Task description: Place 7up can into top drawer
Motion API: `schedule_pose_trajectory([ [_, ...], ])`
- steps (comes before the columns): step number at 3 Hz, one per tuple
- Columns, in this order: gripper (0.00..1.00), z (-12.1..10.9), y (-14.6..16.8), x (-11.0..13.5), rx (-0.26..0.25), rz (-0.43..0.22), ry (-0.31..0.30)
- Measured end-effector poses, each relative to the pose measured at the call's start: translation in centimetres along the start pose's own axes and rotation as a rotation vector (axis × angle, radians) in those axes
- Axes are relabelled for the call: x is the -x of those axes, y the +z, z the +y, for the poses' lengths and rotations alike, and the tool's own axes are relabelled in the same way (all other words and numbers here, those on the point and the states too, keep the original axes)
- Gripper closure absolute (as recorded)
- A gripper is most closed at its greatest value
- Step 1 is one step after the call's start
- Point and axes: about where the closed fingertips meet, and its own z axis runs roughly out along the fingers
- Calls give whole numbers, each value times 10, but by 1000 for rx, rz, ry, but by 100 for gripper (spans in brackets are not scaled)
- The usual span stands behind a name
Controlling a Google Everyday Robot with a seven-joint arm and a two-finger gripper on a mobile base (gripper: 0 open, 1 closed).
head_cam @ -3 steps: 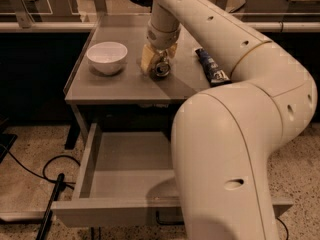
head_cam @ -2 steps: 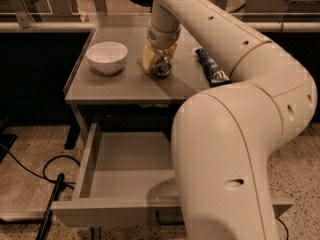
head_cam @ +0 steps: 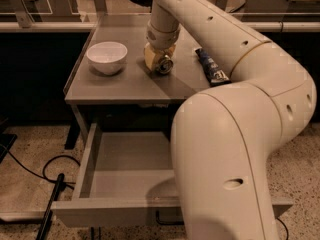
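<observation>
The 7up can (head_cam: 165, 66) lies tilted on the grey tabletop (head_cam: 115, 86), its shiny silver end facing me. My gripper (head_cam: 158, 60) reaches down from above and is shut on the can, with pale yellowish fingers (head_cam: 149, 57) on either side of it at table level. The top drawer (head_cam: 100, 186) is pulled open below the table and nothing shows inside. Its flat front panel is nearest me, with the dark handle (head_cam: 167, 220) partly showing. My arm hides the drawer's right part.
A white bowl (head_cam: 107, 57) stands left of the can. A dark blue chip bag (head_cam: 211, 67) lies to its right. My large arm (head_cam: 235, 134) fills the right foreground. A black cable (head_cam: 50, 204) lies on the speckled floor at the left.
</observation>
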Motion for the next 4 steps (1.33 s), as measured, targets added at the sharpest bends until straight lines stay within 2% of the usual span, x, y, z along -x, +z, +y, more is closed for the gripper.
schedule_pose_trajectory([
  [1,100,2,1,0,4,-7,-8],
  [2,100,2,-14,-12,-8,-43,5],
  [3,100,12,-37,-36,-33,-80,30],
  [4,100,42,-56,-94,-51,-80,2],
])
